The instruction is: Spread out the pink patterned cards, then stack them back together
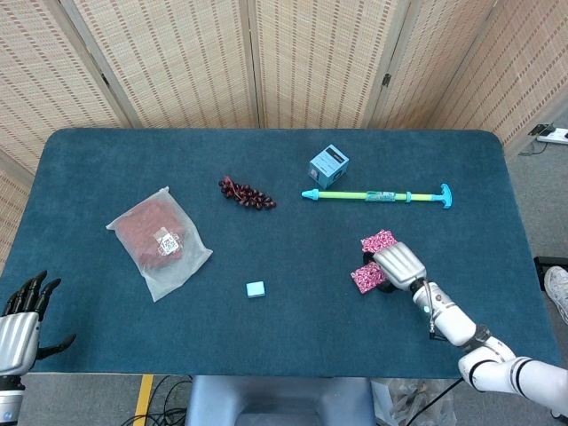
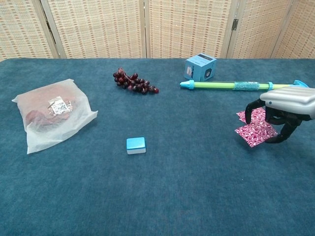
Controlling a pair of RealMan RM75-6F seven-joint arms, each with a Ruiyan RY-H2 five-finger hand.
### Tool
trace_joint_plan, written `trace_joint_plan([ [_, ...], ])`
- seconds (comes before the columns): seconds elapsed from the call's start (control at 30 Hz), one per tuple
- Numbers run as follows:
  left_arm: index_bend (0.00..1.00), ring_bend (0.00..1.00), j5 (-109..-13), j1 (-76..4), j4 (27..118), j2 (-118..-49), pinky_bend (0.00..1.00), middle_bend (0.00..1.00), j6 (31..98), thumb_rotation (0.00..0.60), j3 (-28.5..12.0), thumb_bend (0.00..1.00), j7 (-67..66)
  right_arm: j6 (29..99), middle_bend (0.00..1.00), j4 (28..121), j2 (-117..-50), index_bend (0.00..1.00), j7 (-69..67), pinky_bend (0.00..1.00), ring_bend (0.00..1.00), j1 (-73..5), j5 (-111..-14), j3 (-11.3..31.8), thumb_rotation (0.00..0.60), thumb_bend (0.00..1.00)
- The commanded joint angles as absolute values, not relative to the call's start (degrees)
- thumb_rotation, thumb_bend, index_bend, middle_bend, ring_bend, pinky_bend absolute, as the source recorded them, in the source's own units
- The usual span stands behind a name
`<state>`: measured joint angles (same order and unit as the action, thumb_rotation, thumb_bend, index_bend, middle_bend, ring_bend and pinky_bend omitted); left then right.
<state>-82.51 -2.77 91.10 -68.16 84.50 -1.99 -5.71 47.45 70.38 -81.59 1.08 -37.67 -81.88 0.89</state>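
Two pink patterned cards show at the right of the blue table. One card (image 1: 376,240) (image 2: 243,116) lies flat. The other card (image 1: 366,277) (image 2: 256,133) sits just in front of it, its far edge overlapping the flat one in the chest view. My right hand (image 1: 398,263) (image 2: 287,102) arches over this nearer card and holds it with its fingertips (image 2: 278,139). My left hand (image 1: 19,321) hangs at the near left corner, off the table, fingers spread and holding nothing; it does not show in the chest view.
A clear bag of meat (image 1: 160,238) lies at the left. Dark grapes (image 1: 247,193), a blue box (image 1: 327,165) and a green-and-cyan pump toy (image 1: 377,195) lie further back. A small light-blue block (image 1: 256,288) sits near the front middle.
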Motion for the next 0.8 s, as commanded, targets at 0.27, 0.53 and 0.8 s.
trace_joint_plan([
  [0.27,0.15,0.05,-82.27,-2.85,91.66,-68.01,0.15,0.04,84.36,0.600,-2.01,0.18,-6.44,44.87,0.97,59.46,-84.80,0.40,-6.19,1.00,1.00,-40.55,-83.78,1.55,0.600,0.28],
  [0.53,0.15,0.05,-82.07,-2.91,92.21,-68.08,0.15,0.04,84.20,0.600,-1.96,0.18,-7.24,42.91,0.97,50.43,-88.52,0.40,-11.88,1.00,1.00,-42.68,-86.01,0.62,0.600,0.27],
  [0.8,0.15,0.05,-81.83,-2.92,92.56,-67.98,0.15,0.04,84.21,0.600,-2.05,0.18,-7.69,42.38,0.96,44.13,-90.70,0.40,-18.77,1.00,1.00,-44.57,-89.75,-1.80,0.600,0.26],
])
